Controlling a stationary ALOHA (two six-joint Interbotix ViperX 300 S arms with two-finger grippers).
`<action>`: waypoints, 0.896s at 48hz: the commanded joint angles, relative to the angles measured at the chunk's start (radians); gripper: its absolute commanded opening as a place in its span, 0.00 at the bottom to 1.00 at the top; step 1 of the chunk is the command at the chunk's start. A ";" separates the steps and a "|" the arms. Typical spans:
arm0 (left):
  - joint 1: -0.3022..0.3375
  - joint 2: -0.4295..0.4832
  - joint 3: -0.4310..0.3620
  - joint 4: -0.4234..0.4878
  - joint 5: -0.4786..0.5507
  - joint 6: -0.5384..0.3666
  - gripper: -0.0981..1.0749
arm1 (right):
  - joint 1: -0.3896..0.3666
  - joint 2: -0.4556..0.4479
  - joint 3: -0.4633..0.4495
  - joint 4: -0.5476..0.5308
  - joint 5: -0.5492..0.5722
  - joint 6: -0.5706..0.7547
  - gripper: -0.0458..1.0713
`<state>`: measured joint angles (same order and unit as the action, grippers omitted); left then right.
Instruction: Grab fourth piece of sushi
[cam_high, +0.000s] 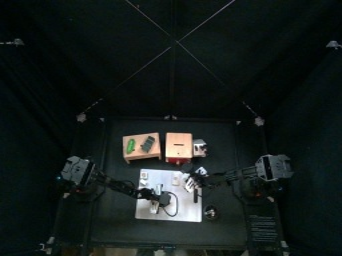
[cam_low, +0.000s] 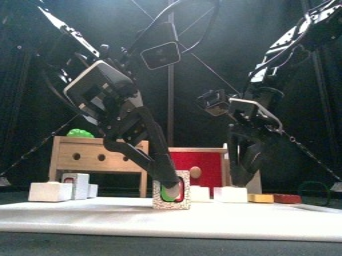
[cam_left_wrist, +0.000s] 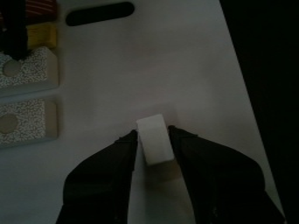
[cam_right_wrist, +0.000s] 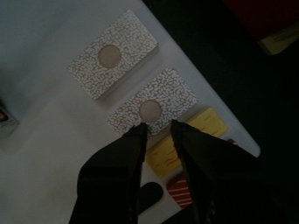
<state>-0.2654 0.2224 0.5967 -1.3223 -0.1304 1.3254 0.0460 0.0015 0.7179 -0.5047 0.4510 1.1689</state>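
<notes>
- Left hand (cam_left_wrist: 162, 156) low over the white board (cam_left_wrist: 176, 79) on the desk, jaws part open, a white sushi piece (cam_left_wrist: 155, 140) standing between them; both jaws look to touch its sides.
- Front view: that piece (cam_low: 170, 194) sits on the board beneath the left hand (cam_low: 168, 186).
- Right hand (cam_right_wrist: 160, 131) hovers above two speckled rice pieces (cam_right_wrist: 152, 108), jaws a narrow gap apart, nothing in them.
</notes>
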 joint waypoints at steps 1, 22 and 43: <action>-0.002 -0.018 -0.014 0.003 -0.005 0.000 0.69 | 0.000 -0.017 -0.015 -0.002 -0.002 -0.002 0.67; -0.002 -0.095 0.038 0.009 -0.018 0.002 0.64 | -0.002 -0.015 -0.015 -0.006 -0.002 -0.003 0.67; -0.003 -0.092 0.043 0.012 -0.028 0.002 0.64 | -0.002 -0.015 -0.018 -0.005 -0.003 -0.002 0.67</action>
<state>-0.2669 0.1534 0.6504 -1.3146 -0.1534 1.3254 0.0460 0.0015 0.7164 -0.5093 0.4510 1.1674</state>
